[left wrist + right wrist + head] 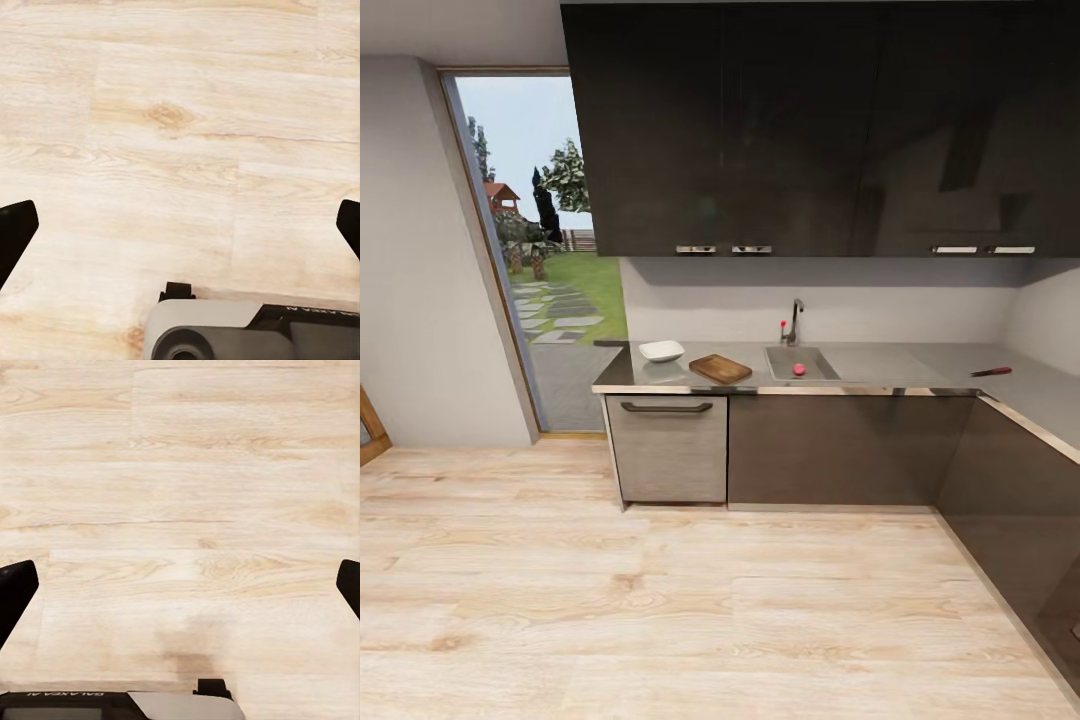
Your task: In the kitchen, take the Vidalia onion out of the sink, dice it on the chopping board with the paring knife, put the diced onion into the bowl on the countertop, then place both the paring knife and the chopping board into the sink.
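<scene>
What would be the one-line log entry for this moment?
phase: approach | onion in sink | knife on countertop | board beside bowl | both fingers open, empty

Paring knife [991, 372] too small for detail; left hand [180, 225] fingertips cut off at frame edges.

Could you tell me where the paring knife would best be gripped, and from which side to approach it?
Probably by its red handle, coming down from above: the paring knife lies flat on the countertop, well right of the sink, with the handle pointing right. At this distance finer detail of the blade cannot be made out.
</scene>
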{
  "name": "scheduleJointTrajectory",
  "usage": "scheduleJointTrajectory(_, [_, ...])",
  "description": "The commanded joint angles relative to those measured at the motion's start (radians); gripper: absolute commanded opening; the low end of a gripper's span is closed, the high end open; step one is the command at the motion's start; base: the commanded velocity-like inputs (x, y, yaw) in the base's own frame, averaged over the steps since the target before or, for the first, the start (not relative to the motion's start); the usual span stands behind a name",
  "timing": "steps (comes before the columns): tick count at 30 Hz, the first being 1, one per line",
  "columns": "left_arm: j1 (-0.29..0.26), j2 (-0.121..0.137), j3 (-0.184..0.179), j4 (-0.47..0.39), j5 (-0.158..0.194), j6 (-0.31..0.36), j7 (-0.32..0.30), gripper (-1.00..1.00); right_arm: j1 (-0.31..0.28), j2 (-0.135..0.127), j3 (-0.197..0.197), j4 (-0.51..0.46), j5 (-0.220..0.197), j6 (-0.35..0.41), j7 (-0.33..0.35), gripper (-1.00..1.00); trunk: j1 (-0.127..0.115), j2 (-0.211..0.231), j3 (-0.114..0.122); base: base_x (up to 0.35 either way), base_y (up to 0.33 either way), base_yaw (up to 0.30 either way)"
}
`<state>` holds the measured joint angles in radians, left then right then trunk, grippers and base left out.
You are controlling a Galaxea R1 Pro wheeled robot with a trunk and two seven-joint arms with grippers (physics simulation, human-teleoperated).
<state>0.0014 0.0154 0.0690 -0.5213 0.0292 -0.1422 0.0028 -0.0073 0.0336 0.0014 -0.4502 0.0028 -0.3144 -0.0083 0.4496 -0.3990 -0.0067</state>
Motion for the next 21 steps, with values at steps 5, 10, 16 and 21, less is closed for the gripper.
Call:
scheduleJointTrajectory(5, [0.0, 0.0, 0.0, 0.0, 0.003, -0.002, 0.0, 1.0, 0.0, 0.0, -0.002, -0.005, 0.001, -0.002, -0.005, 1.0, 0.0, -0.001, -0.001, 0.0, 0.0, 0.0])
scheduleJointTrajectory(10, [0.0, 0.001, 0.0, -0.003, 0.003, -0.002, 0.0, 1.0, 0.0, 0.001, -0.003, -0.249, 0.005, 0.09, -0.174, 1.0, 0.0, -0.001, -0.001, 0.0, 0.0, 0.0])
scheduleJointTrajectory(16, [0.0, 0.003, 0.001, -0.002, 0.003, -0.002, 0.0, 1.0, -0.018, 0.004, 0.001, -0.658, 0.005, 0.484, -0.308, 1.0, 0.0, -0.001, -0.001, 0.0, 0.0, 0.0])
scheduleJointTrajectory(21, [0.0, 0.003, 0.001, -0.001, 0.003, -0.001, 0.0, 1.0, -0.2, 0.004, 0.002, -0.823, 0.022, 0.754, -0.331, 1.0, 0.0, -0.001, -0.001, 0.037, 0.0, 0.0])
